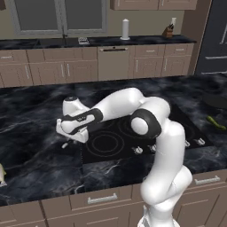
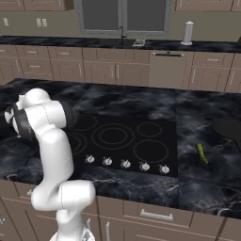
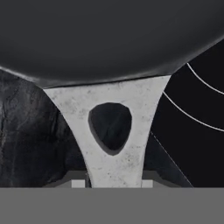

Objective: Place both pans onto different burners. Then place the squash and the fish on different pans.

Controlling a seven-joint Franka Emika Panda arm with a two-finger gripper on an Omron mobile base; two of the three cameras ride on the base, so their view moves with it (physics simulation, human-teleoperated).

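Observation:
In the hand view a dark pan (image 3: 109, 35) spans the top, and its pale grey handle (image 3: 109, 92), with a hole in it, runs down between my fingertips. My gripper (image 3: 113, 183) is shut on that handle. Marble counter lies to the pan's left and the black cooktop with burner rings (image 3: 197, 96) to its right. The left base view shows my hand (image 1: 73, 131) pointing down at the cooktop's left edge. A second dark pan (image 2: 230, 127) sits on the counter right of the cooktop, with the green squash (image 2: 202, 153) in front of it. A pale fish (image 1: 1, 175) peeks in at the left edge.
The cooktop (image 1: 133, 133) has several burner rings (image 2: 113, 135) and a row of silver knobs (image 2: 125, 164) along its front. Dark marble counter surrounds it. Cabinets, a white paper roll (image 1: 125, 29) and a knife block (image 1: 168, 31) stand along the back wall.

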